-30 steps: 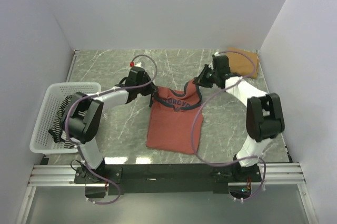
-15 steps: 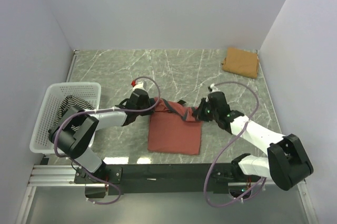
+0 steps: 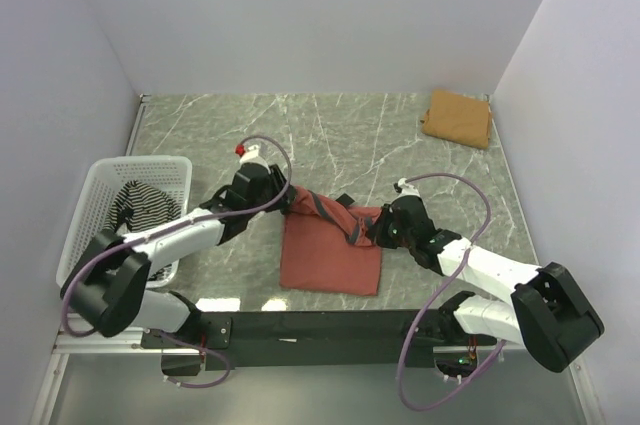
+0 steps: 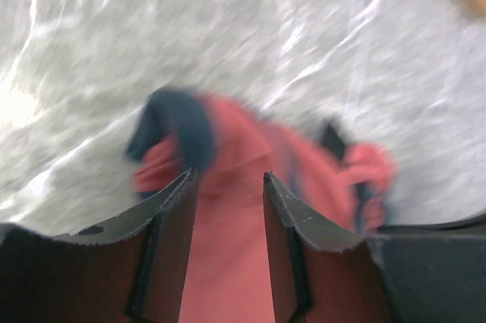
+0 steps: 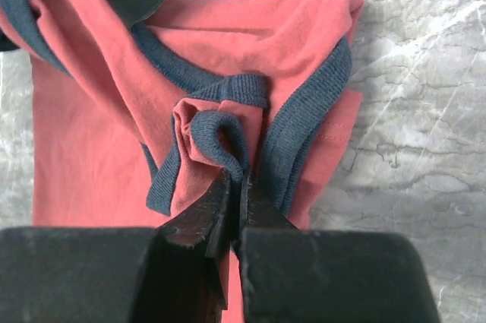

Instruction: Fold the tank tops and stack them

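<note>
- Top external view showed the rust-red tank top lying near the front edge of the tabletop, roughly midway between its left and right edges. The lower part lay flat as a tidy rectangle, and the shoulder end was bunched in a ridge along its far side.
- The left gripper hung low at the left end of that ridge. Its wrist camera was badly blurred, but it showed the two fingers parted with a clear gap and red cloth with dark trim just beyond them. Nothing looked pinched there, though I could not tell whether cloth brushed the fingers.
- The right gripper sat at the right end of the ridge. From its own wrist camera, the jaws were pressed together on a strap loop of the dark trim.
- With one shoulder free and the other clamped, I judged that the upper half was being laid over the body to make the fold. The ridge was not yet flattened.
- The tan-brown tank top lay folded in the far right corner, well apart from the arms. That was probably where the stack would be built, so the red one likely belonged on it next.
- The striped tank top was heaped loosely inside the white mesh basket at the left edge, not yet folded.
</note>
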Motion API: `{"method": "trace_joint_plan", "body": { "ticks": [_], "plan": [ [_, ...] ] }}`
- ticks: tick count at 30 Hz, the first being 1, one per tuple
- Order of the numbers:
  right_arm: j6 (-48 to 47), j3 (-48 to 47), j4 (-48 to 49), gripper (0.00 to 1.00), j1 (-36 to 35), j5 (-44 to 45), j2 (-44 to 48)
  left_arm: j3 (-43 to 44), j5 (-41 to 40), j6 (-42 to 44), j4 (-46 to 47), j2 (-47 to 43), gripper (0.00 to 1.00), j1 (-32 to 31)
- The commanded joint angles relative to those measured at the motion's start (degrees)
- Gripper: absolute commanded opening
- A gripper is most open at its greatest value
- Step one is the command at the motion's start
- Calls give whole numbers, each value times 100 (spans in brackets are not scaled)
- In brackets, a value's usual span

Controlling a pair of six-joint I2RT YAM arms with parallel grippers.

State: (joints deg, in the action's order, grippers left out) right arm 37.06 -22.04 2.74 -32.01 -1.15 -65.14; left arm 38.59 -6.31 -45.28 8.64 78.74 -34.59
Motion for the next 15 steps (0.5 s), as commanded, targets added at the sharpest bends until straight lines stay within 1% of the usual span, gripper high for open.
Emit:
{"method": "trace_joint_plan", "body": {
  "ticks": [1,3,4,5,6,7,8,9,11,13,15],
  "plan": [
    [161,69,236,0,-77,422,-77,693,-344,-499,-843,-385,44,14],
    [223,51,209,0,-77,492,-165,1000,-703,-857,-1354,-368,45,75],
    [232,42,200,0,-95,510,-183,1323,-679,-930,-1748,-142,44,153],
    [240,33,192,0,-86,519,-218,1501,-627,-948,-1917,8,43,293],
    [258,33,183,0,-86,563,-209,1668,-591,-939,-2067,358,43,330],
    [258,33,183,0,-86,563,-200,1843,-548,-913,-2190,544,44,373],
    [267,33,174,0,-86,572,-192,2185,-434,-869,-2383,737,44,470],
    [258,25,174,0,-95,580,-183,2371,-215,-799,-2498,1131,44,505],
    [267,-2,148,0,-86,580,-191,2888,-21,-711,-2884,1485,46,593],
    [258,-28,130,0,-86,546,-209,3110,190,-684,-3035,1792,50,620],
    [258,-63,121,0,-95,528,-218,3137,287,-745,-3166,1916,52,690]
  ]
}}
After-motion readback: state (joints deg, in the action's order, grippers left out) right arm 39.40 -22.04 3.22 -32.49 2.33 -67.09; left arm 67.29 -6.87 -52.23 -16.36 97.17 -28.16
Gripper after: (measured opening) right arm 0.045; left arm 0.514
